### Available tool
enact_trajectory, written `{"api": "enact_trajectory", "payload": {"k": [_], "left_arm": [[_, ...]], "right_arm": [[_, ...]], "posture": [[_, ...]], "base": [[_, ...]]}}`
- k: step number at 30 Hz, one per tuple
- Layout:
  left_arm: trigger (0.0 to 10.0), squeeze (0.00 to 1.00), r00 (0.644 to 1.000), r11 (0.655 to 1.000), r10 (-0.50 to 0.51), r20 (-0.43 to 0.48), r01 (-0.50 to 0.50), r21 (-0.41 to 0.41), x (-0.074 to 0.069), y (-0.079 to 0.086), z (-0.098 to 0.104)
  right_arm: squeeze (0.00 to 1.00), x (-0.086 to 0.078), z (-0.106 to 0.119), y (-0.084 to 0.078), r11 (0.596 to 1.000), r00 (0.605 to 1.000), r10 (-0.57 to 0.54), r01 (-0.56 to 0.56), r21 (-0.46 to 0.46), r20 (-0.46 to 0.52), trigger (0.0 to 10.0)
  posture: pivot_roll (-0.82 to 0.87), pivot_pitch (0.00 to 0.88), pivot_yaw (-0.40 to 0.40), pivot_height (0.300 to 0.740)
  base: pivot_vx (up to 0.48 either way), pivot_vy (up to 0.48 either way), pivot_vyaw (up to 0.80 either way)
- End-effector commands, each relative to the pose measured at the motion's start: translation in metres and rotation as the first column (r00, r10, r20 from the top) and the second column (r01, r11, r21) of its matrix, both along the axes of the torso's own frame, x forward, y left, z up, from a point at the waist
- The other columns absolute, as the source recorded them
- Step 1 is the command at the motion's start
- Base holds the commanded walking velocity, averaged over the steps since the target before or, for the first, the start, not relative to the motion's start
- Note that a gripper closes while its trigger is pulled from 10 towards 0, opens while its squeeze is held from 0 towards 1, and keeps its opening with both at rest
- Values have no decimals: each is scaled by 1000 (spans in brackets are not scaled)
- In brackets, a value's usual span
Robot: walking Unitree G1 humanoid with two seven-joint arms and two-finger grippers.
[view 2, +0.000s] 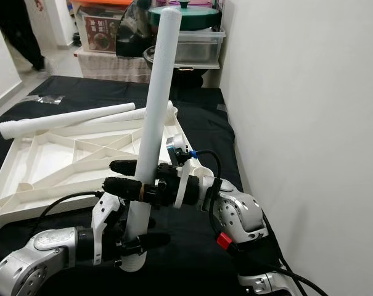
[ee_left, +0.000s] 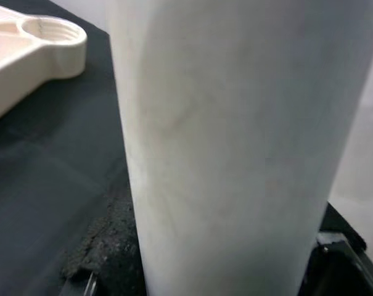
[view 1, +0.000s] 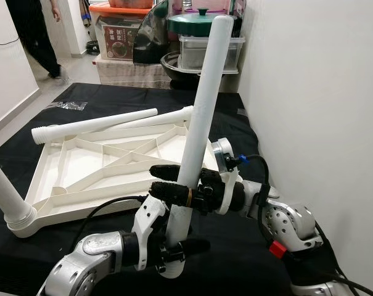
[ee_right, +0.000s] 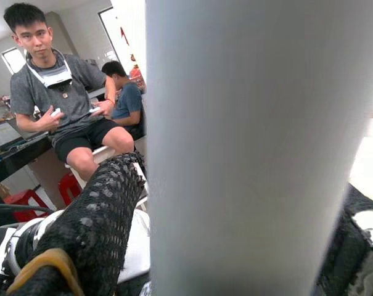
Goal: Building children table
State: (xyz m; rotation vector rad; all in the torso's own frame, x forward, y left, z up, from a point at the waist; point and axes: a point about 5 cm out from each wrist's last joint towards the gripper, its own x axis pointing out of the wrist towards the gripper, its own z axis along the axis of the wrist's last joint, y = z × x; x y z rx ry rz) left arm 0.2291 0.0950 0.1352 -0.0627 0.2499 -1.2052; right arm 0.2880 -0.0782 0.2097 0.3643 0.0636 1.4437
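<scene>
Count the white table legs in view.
4: one leg gripped by both the left gripper and right gripper; two legs lying beside the tabletop; one fitted at its corner.

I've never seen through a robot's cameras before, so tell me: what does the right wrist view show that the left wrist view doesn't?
Right wrist view: two seated people in the room behind, and a black netted finger of the right gripper beside the table leg.

Left wrist view: a corner of the white tabletop with its round threaded socket, lying on the black mat.

Both: the same white table leg, very close, which both grippers hold, the left gripper lower down.
</scene>
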Motion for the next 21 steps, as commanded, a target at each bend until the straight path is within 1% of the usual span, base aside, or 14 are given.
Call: {"api": "enact_trajectory", "payload": {"k": [1, 7, 12, 13, 14, 15, 21], "left_arm": [[10000, 0, 999, 999, -45, -10, 45, -1, -4, -6, -2], [10000, 0, 998, 998, -54, -14, 54, 13, -6, -4, -4], [10000, 0, 999, 999, -45, -16, 46, 19, -5, 0, -5], [10000, 0, 999, 999, -44, -17, 44, 20, -5, 1, -5], [10000, 0, 999, 999, -43, -17, 43, 21, -5, 1, -6], [10000, 0, 999, 999, -48, -17, 49, 22, -5, 1, -5], [10000, 0, 999, 999, -42, -14, 42, 25, -5, 3, -6]], "right_arm": [[0, -4, 2, 5, 1000, 1000, 30, -30, 8, 6, 10000], [0, -6, 1, 5, 999, 999, 40, -40, 5, 3, 10000], [0, -7, -1, 5, 999, 999, 44, -44, -6, 0, 10000], [0, -7, -2, 5, 999, 999, 42, -42, -8, -1, 4549], [0, -7, -2, 6, 999, 999, 40, -40, -8, -2, 4549], [0, -7, -2, 6, 999, 999, 42, -42, -3, -6, 0], [0, -7, -1, 7, 999, 999, 45, -45, -4, -5, 0]], "posture": [[34, 28, -34, 740], [37, 28, -35, 740], [38, 28, -31, 740], [36, 28, -32, 740], [38, 28, -32, 740], [36, 31, -33, 740], [34, 30, -31, 740]], "base": [[0, 0, 0], [0, 0, 0], [0, 0, 0], [0, 0, 0], [0, 0, 0], [0, 0, 0], [0, 0, 0]]}}
